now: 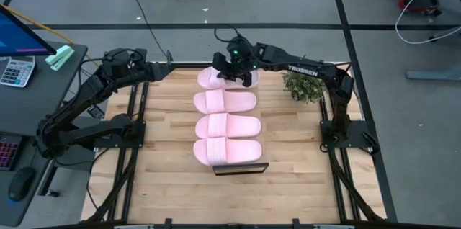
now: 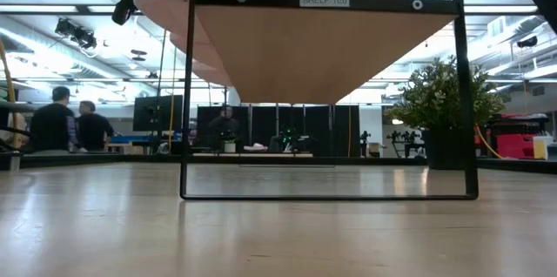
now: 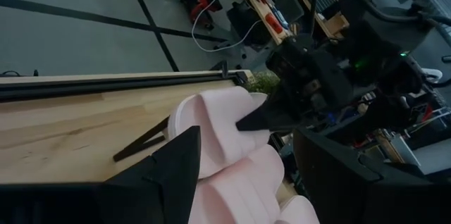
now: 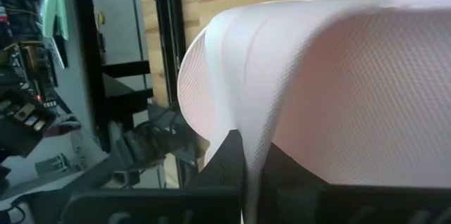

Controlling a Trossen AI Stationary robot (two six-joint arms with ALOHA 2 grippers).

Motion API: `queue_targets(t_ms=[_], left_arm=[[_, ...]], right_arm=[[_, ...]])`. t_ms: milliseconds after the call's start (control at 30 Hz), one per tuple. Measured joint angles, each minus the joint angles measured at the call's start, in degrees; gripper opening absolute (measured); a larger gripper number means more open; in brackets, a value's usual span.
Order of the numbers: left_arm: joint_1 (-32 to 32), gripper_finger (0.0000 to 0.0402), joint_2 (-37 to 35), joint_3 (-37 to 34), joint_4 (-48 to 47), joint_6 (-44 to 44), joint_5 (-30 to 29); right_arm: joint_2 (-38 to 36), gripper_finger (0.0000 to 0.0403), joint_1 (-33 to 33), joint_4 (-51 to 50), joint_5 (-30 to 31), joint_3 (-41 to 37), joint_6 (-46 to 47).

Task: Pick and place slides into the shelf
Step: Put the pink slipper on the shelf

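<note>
4 slides lie in a row along the shelf [image 1: 240, 169], which runs from the table's [image 1: 302, 186] far edge toward its middle. The right gripper [image 1: 232, 69] is over the far end of the shelf, pinched shut on the strap of the far slide [image 1: 210, 78]; the other 3 slides [image 1: 225, 126] lie free nearer the camera. The left gripper [image 1: 141, 67] waits at the table's far left corner, jaws apart, holding nothing. A plant [image 1: 303, 86] stands near the far right corner.

Four pink slides [image 1: 225, 124] lie in a row along the shelf [image 1: 240, 169] on the desk [image 1: 166, 178]; the right end effector [image 1: 232, 71] pinches the farthest slide [image 1: 210, 78]
</note>
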Motion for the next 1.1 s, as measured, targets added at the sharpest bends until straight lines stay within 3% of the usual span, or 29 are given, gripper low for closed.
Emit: queue_targets(t_ms=[533,867,1100], left_arm=[[0.0,0.0231,0.0,0.0,-0.2,0.1,0.0],[0.0,0.0231,0.0,0.0,-0.2,0.2,0.0],[0.0,0.0231,0.0,0.0,-0.2,0.1,0.0]], right_arm=[[1.8,0.0007,0.0,-0.4,0.4,0.0,-2.3],[1.9,0.0007,0.4,6.4,0.8,0.0,0.1],[1.8,0.0007,0.4,5.6,0.8,0.0,-1.6]])
